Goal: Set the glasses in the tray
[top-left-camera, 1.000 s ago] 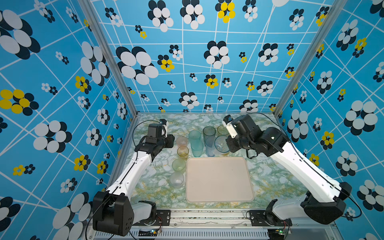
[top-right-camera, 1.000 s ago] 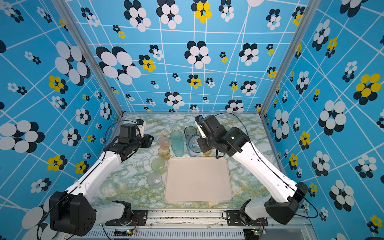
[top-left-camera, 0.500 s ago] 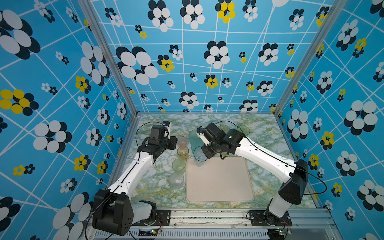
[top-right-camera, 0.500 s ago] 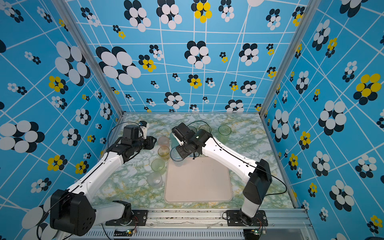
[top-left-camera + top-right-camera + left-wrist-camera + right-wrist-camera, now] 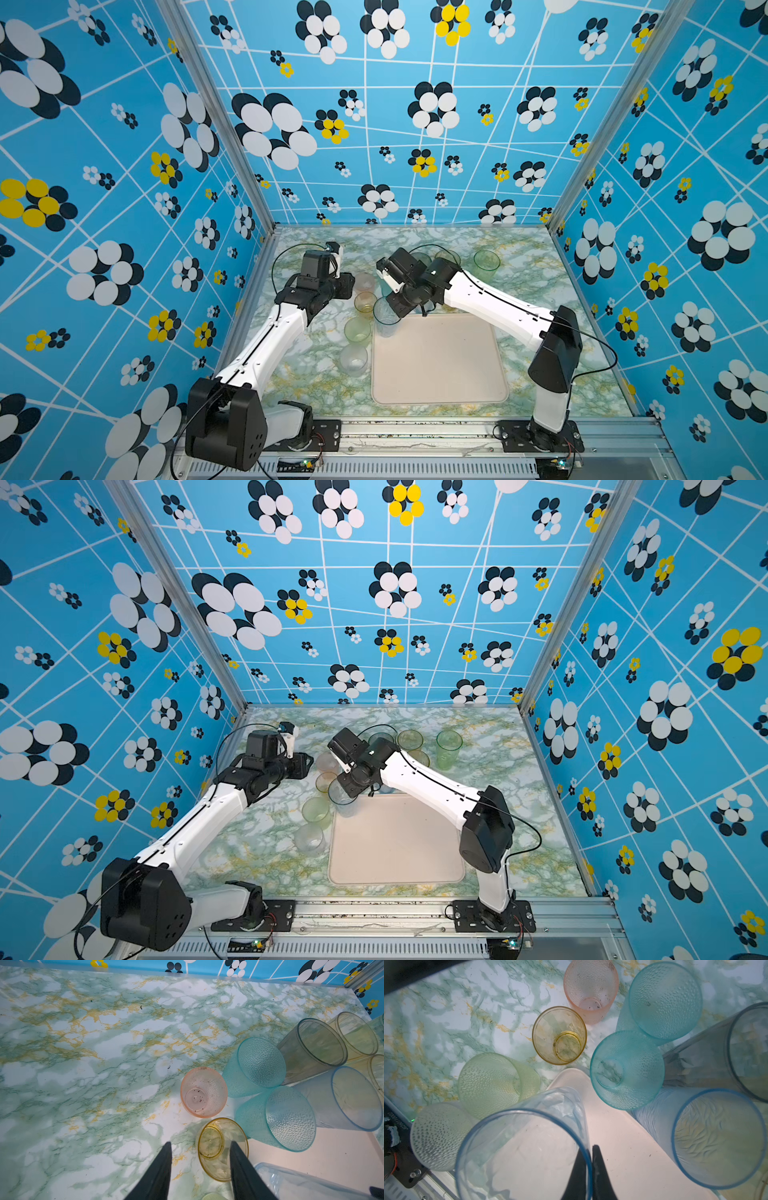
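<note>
Robotics lab test cell — a left arm (image 5: 270, 345) and right arm (image 5: 494, 305) bolted to an aluminium rail (image 5: 415, 432), enclosed by flower-print wall panels (image 5: 374, 124) on metal posts (image 5: 217, 112) — above a marble-patterned tabletop (image 5: 540, 270).

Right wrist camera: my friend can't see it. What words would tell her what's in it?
The right gripper pinches the rim of a tall blue-rimmed glass at a corner of the cream tray. Past it, on a green marbled table, stand a teal glass, an amber glass, a pink glass and a pale green glass.
</note>
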Robot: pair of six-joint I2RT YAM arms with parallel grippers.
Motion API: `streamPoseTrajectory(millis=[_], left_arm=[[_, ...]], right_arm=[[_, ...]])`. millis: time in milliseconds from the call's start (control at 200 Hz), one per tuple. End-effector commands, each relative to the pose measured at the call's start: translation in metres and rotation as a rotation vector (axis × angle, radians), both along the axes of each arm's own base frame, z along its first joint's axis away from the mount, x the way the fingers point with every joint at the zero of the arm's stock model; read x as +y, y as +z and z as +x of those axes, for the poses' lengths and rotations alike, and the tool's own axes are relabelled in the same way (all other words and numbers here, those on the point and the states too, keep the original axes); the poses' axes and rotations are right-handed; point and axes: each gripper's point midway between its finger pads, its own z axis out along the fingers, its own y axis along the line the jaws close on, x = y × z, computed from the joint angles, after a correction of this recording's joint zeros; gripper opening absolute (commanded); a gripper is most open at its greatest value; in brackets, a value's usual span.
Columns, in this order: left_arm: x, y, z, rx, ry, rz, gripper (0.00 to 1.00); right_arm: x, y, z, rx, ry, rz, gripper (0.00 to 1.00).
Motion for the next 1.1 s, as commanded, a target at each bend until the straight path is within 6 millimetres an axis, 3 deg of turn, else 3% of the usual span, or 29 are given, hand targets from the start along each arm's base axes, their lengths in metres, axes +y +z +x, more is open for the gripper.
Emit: streamPoseTrajectory(millis=[0,1095], left_arm=[[-0.004,-0.001,0.001,0.005,-0.023,0.005,0.47],[-0.002,-0.002,0.002,0.016,-0.024,0.002,0.47]], right_arm=[[0.005,0.000,0.003,-0.009,0.013,-0.018,0.00],[0.007,-0.028,0.007,0.034,0.010,-0.077,0.01]])
